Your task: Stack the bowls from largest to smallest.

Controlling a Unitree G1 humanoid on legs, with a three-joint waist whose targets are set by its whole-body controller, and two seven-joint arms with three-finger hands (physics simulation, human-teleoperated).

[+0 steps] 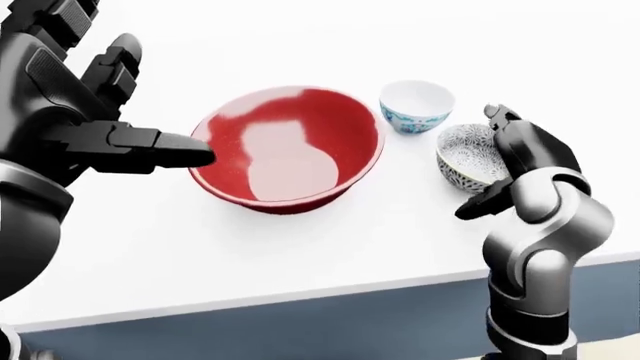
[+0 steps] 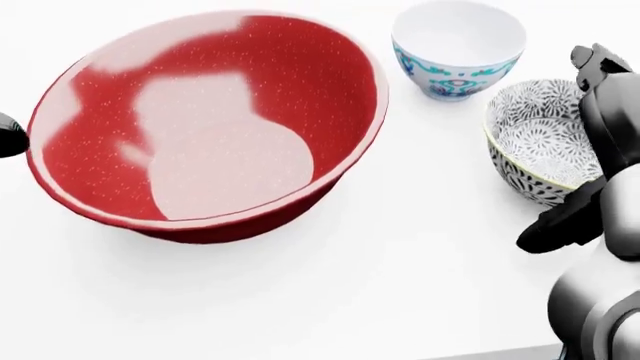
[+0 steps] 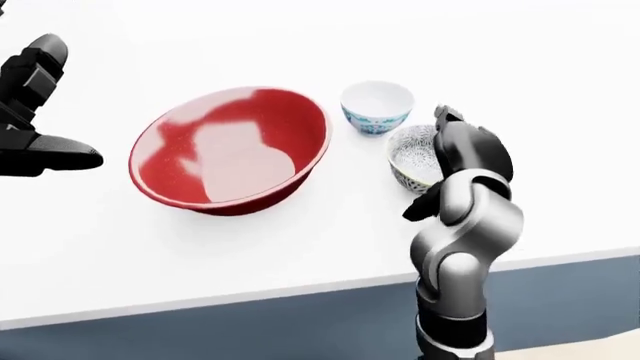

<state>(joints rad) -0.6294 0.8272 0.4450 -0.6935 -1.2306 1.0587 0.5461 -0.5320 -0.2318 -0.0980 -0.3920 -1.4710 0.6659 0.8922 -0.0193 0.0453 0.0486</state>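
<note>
The robot's left hand (image 1: 75,112) is matte black, built of blocky, ridged finger segments ending in rounded tips. The right hand (image 1: 515,161) shares that black casing. The right forearm (image 1: 540,247) is glossy silver-grey, formed of rounded, bulbous shells, with a darker ribbed collar lower down.

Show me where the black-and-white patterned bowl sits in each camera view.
Left-eye view: patterned bowl right of centre, against the right hand.
Head view: right edge, upper half.
Right-eye view: just right of centre.
Shared landmark: the white-and-teal bowl just above-left of it.
</note>
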